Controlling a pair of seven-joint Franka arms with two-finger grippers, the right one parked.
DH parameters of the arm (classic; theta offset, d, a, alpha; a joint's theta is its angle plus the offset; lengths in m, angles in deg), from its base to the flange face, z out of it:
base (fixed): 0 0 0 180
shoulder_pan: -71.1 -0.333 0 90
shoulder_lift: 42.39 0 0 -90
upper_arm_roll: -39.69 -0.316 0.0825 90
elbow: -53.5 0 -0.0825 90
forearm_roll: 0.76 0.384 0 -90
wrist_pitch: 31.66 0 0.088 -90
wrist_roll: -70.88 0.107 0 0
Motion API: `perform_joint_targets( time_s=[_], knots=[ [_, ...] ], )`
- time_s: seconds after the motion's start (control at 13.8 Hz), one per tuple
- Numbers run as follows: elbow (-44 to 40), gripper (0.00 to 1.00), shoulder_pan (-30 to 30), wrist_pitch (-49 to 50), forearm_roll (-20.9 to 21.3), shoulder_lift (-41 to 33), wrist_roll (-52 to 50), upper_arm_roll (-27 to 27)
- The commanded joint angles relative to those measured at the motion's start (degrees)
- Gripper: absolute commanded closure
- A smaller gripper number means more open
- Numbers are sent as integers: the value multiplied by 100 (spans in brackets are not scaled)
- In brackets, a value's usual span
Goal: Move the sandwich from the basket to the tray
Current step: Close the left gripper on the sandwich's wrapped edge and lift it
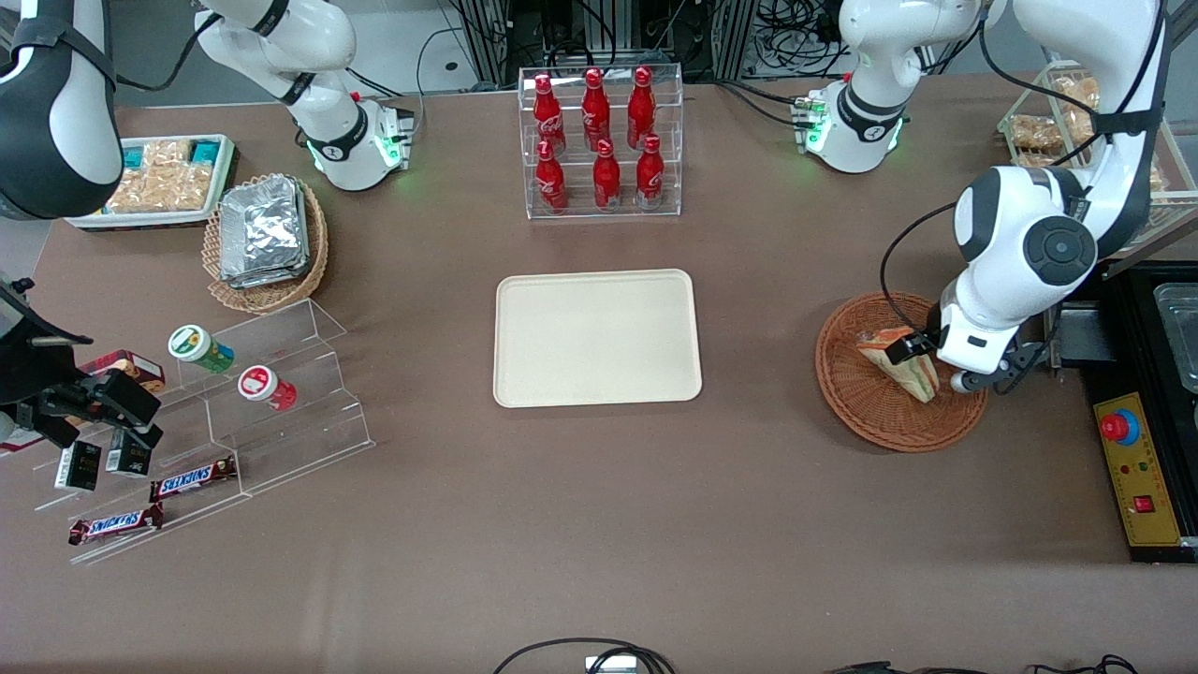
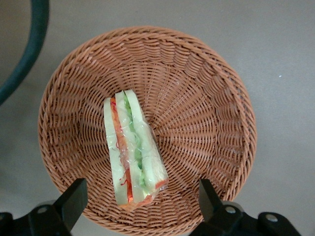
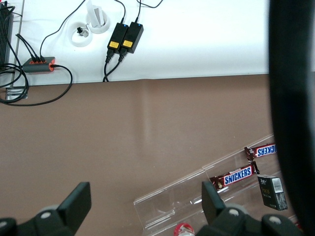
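On the brown table, my gripper point(image 2: 140, 204) hangs wide open, empty, above the sandwich point(image 2: 132, 146) in the basket point(image 2: 211, 98), right of the frame's center in the front view. I should descend straddling the wedge's flat sides, then close gently.

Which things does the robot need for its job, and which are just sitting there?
Needed: sandwich, in the basket; tray; gripper, open above the sandwich.
Just sitting: cola bottles, foil packs, Snickers bars.
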Motion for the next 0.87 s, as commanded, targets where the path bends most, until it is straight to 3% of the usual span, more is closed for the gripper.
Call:
perform_joint_targets(
  time_s=[0.0, 0.8],
  knots=[
    [219, 0, -30, -349, 100, 4, -307, -9],
    [817, 0, -135, -1545, 108, 400, -571, -87]
  ],
)
